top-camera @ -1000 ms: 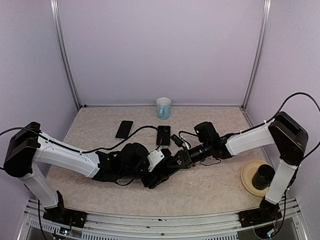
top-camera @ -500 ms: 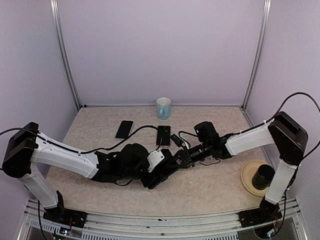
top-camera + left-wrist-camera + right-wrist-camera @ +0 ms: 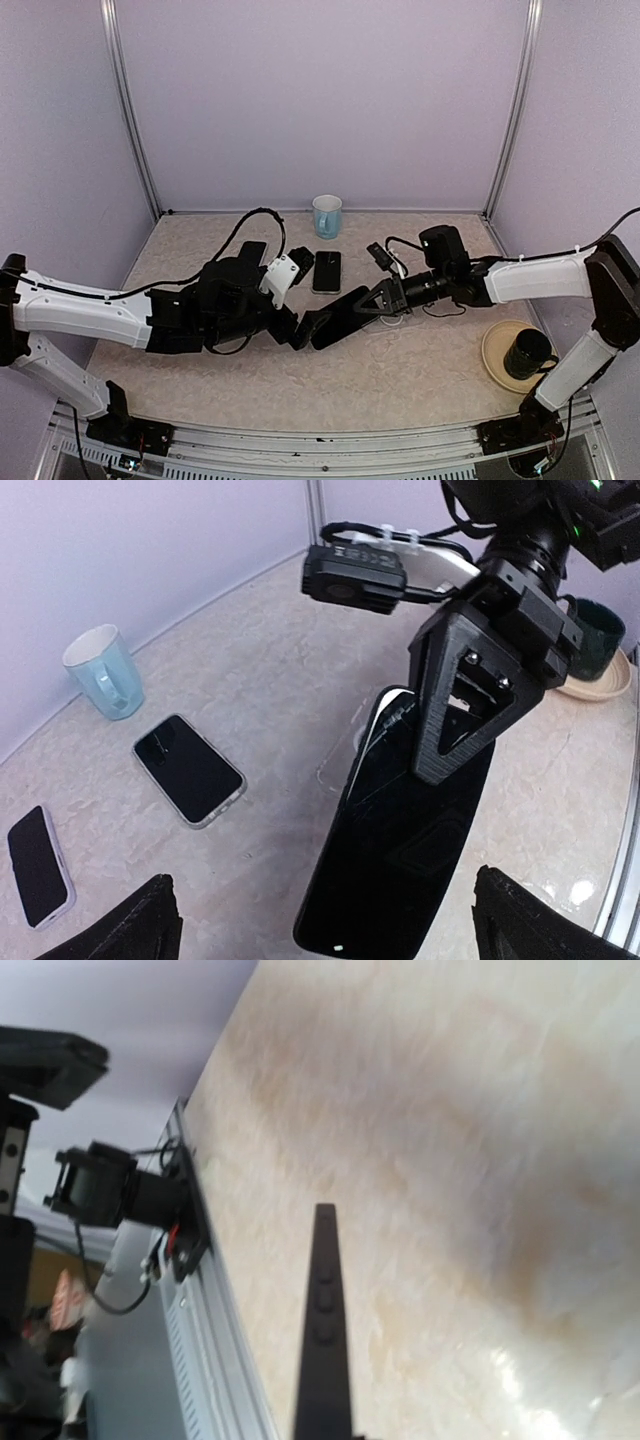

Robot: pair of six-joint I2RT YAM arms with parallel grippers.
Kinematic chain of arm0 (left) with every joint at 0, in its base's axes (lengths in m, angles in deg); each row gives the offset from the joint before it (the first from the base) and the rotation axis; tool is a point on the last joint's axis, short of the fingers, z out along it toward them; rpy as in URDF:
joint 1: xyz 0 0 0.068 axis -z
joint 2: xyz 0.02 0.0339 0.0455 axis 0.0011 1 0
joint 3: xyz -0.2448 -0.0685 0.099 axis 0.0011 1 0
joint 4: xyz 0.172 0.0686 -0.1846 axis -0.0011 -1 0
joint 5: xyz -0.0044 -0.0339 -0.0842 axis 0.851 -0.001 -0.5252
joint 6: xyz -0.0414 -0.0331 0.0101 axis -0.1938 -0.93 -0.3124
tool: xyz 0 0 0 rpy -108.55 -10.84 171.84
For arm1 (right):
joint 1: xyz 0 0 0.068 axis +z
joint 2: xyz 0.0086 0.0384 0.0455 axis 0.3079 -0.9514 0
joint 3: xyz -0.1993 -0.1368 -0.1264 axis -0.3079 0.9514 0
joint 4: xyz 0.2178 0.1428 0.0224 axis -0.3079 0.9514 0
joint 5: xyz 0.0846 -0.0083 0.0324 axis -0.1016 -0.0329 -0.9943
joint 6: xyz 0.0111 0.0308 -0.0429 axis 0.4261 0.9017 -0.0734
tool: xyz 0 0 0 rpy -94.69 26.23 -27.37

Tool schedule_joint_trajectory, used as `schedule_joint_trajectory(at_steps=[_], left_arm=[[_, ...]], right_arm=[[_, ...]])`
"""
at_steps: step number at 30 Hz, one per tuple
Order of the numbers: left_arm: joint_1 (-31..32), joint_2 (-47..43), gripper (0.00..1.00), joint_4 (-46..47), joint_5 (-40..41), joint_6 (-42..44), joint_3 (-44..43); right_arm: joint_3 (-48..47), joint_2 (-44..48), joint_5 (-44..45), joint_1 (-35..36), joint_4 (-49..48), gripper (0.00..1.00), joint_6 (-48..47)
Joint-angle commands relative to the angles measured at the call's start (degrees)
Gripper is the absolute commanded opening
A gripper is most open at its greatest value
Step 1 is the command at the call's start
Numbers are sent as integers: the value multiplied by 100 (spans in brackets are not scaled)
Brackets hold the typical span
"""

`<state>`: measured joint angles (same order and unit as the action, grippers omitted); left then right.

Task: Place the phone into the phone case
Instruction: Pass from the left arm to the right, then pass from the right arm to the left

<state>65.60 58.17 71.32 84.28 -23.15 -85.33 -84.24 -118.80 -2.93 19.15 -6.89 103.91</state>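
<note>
A black phone (image 3: 338, 318) hangs tilted above the table, held at its far end by my right gripper (image 3: 385, 298), which is shut on it. In the left wrist view the phone (image 3: 405, 850) lies between my left gripper's (image 3: 340, 930) fingers (image 3: 150, 920), which are spread wide and do not touch it. The left gripper (image 3: 298, 295) is open at the phone's near end. The right wrist view shows the phone (image 3: 325, 1340) edge-on with its side buttons. A faint clear outline (image 3: 335, 765) on the table beside the phone may be the case; I cannot tell.
Two other phones (image 3: 327, 271) (image 3: 249, 258) lie flat at the back centre, also seen in the left wrist view (image 3: 190, 770) (image 3: 38, 865). A light blue mug (image 3: 327, 215) stands by the back wall. A tan plate (image 3: 495, 365) with a dark cup (image 3: 527, 350) sits front right.
My left arm has risen and its gripper no longer holds the phone. My right gripper has moved right and up with the phone, now seen full length.
</note>
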Motion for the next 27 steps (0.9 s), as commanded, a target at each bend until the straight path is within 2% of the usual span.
schedule_joint_trajectory(at_steps=[1,6,12,15,17,20,27], left_arm=[[-94,-431,99,266,369,-551,30],[-288,-585,99,220,330,-1424,-215],[-254,-621,99,242,57,-2011,-382],[-371,-628,99,367,-603,-2089,-342],[-543,-632,99,713,-1329,-2271,-184],[-668,-636,99,1163,-1995,-2563,-2],[-780,-325,99,1326,-2638,-2987,-212]], right_arm=[[54,674,356,-178,190,0,-449],[240,1180,606,-329,170,0,-529],[383,1636,789,-507,239,0,-652],[550,1915,891,-617,143,0,-644],[669,2099,919,-698,48,0,-627],[892,2393,884,-859,-218,0,-578],[1241,3041,770,-1062,-762,0,-500]])
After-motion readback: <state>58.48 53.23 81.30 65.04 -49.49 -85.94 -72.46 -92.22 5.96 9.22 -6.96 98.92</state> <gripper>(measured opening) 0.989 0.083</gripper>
